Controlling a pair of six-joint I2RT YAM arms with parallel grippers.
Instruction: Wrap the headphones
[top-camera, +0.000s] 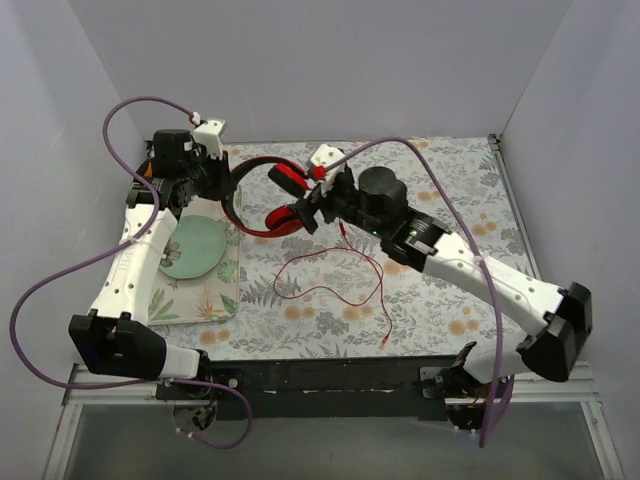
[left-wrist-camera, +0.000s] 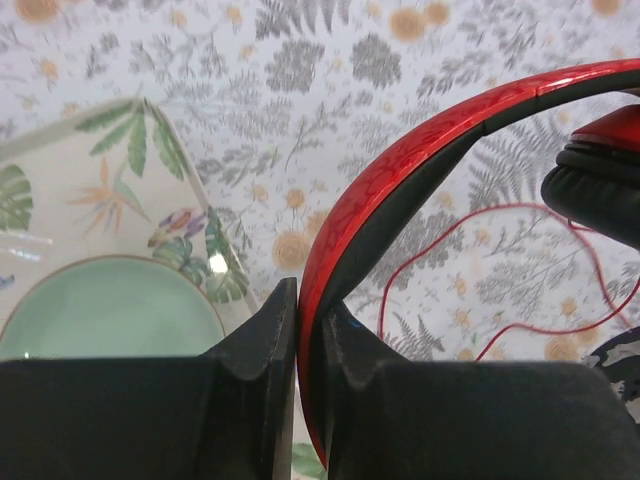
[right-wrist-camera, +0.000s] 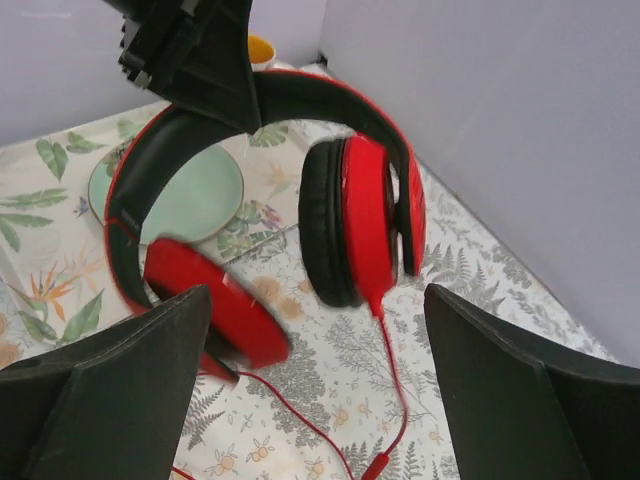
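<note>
The red headphones (top-camera: 262, 228) with black inner band hang from my left gripper (top-camera: 228, 188), which is shut on the headband (left-wrist-camera: 400, 160) near its top. In the right wrist view the left gripper's fingers (right-wrist-camera: 195, 60) pinch the band, and the two ear cups (right-wrist-camera: 365, 215) dangle above the table. My right gripper (right-wrist-camera: 318, 295) is open and empty, just in front of the ear cups, and also shows in the top view (top-camera: 312, 203). The thin red cable (top-camera: 330, 275) runs from one cup and lies in loose loops on the floral cloth toward the front edge.
A pale green plate (top-camera: 195, 247) sits on a leaf-patterned tray (top-camera: 205, 300) at the left, right beside the headband. It also shows in the left wrist view (left-wrist-camera: 110, 310). Walls enclose the left, back and right. A yellow object (right-wrist-camera: 262, 48) stands at the far corner.
</note>
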